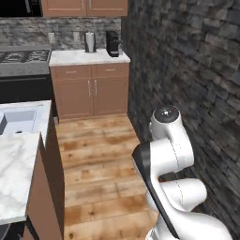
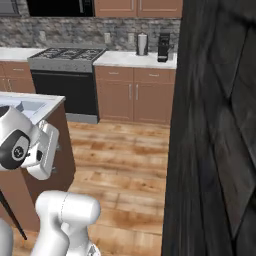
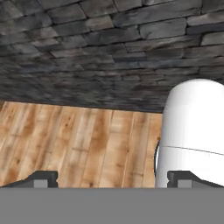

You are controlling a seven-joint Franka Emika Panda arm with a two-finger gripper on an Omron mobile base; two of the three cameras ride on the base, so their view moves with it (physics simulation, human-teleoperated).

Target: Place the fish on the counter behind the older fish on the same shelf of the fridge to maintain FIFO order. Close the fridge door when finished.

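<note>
Marble counter (image 1: 21, 159), seemingly behind hand (image 3: 111, 179).

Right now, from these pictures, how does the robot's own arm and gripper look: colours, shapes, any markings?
The arm is made of glossy white rounded segments with dark grey or black joint bands; one joint end carries a round dark cap. No cables or lettering are visible. The gripper shows two small dark grey blocky fingertips.
</note>
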